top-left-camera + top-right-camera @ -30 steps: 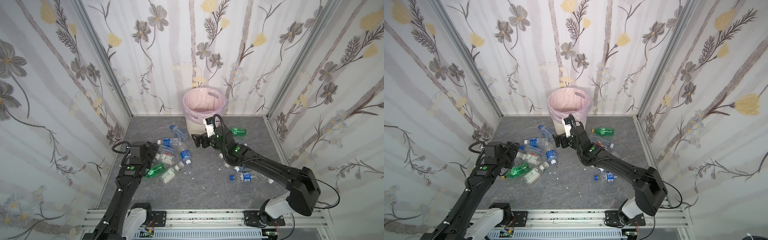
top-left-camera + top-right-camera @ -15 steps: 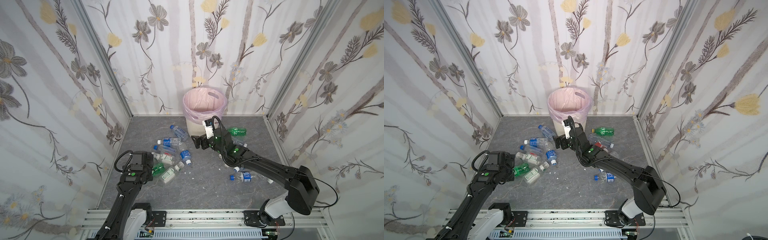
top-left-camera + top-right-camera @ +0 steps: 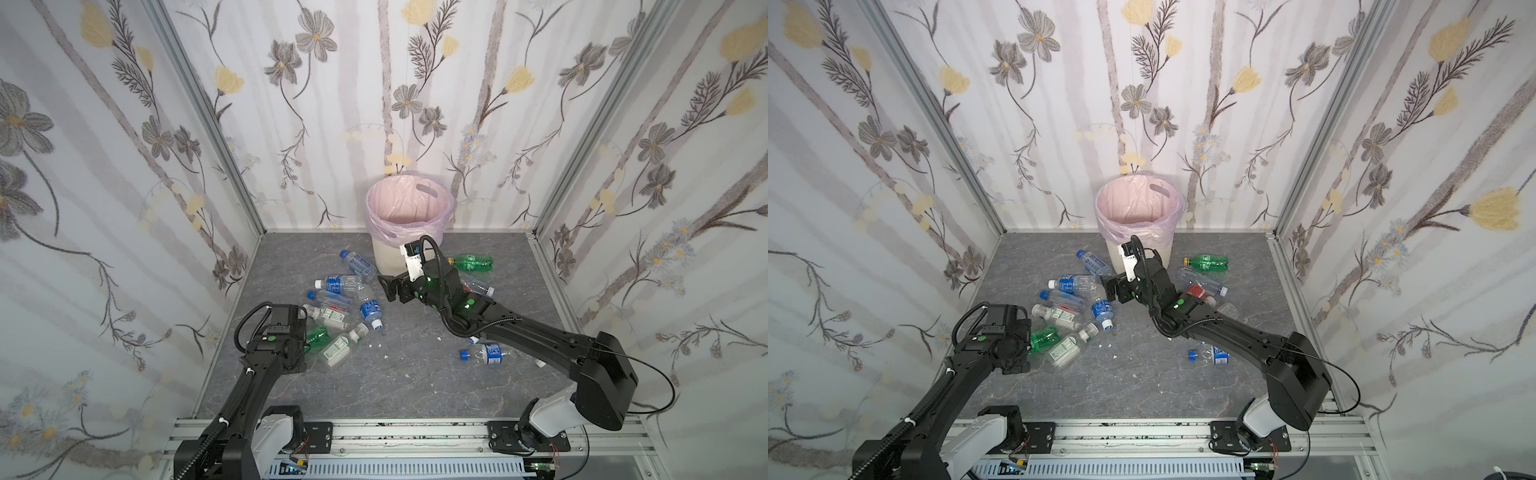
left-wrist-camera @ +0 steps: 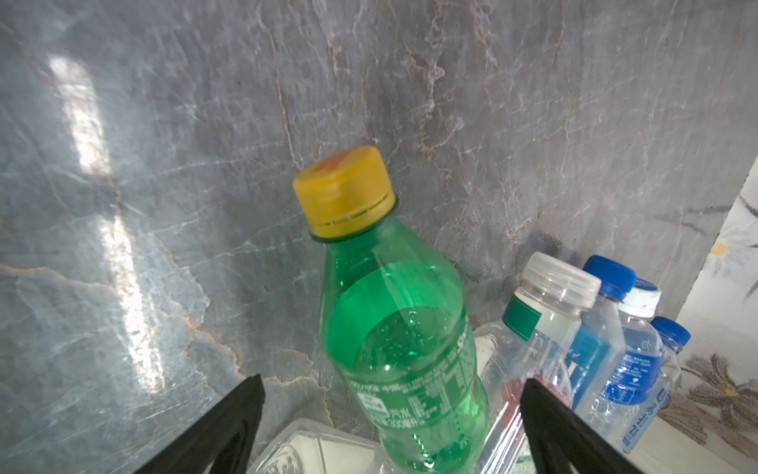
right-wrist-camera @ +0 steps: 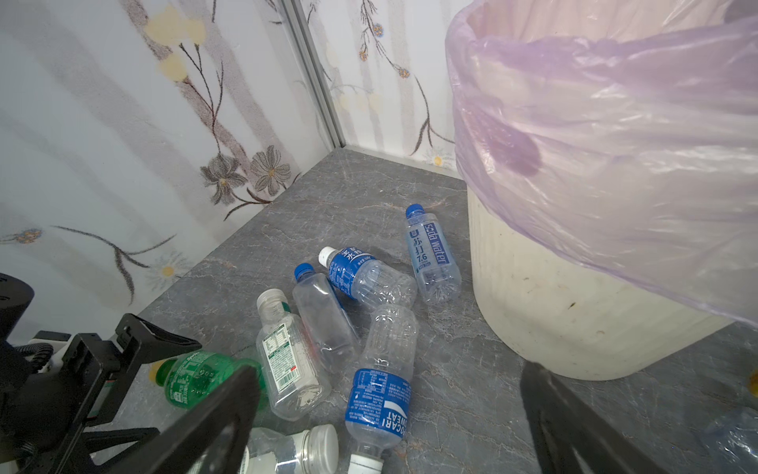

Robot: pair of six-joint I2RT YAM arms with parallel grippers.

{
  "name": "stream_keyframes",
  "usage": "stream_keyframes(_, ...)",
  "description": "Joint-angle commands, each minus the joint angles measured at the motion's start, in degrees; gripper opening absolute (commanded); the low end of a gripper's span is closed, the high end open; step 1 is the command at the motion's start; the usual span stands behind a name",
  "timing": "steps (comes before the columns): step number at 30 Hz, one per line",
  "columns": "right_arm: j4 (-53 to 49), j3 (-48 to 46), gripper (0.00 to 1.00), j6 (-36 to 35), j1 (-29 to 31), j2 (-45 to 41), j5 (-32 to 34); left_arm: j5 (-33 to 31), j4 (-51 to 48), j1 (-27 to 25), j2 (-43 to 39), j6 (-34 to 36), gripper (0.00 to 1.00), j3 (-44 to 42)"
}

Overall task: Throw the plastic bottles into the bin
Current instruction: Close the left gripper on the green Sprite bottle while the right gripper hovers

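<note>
Reaching low and forward on the left with the left claw (image 4: 392, 379), jaws spread wide, tips angled down. Stretching far toward the back middle with the right claw (image 3: 387, 289), raised, jaws equally wide.

Your bin (image 3: 384, 257) stands at the back wall, about midway across. Left of it and nearer you, a cluster of bottles (image 3: 334, 318) lies on the surface (image 3: 415, 386), several of them touching or overlapping. The near-left bottle (image 4: 402, 349) of that cluster lies between the fingers of your left gripper (image 4: 391, 381). Your right gripper (image 3: 390, 289) hangs just before the bin, right of the cluster. A few bottles lie right of the bin. A front bottle (image 3: 492, 353) lies nearer you, beside the right arm (image 3: 540, 340).
</note>
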Motion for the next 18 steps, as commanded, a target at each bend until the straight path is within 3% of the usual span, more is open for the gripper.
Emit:
stream_keyframes(1, 2.4, -0.1, 1.0, -0.3, 0.2, 0.1, 0.0, -0.1, 0.2, 1.5, 1.2, -0.1, 1.0, -0.1)
stream_keyframes(13, 3.8, 0.1, 1.0, -6.4, 4.5, 0.3, -9.0, 2.6, 4.8, 4.4, 6.1, 3.0, 1.0, 0.1)
stream_keyframes(18, 2.0, 1.0, 1.0, -8.5, 6.7, 2.1, -9.9, 2.3, 5.6, 5.2, 7.3, 4.2, 0.99, 0.5)
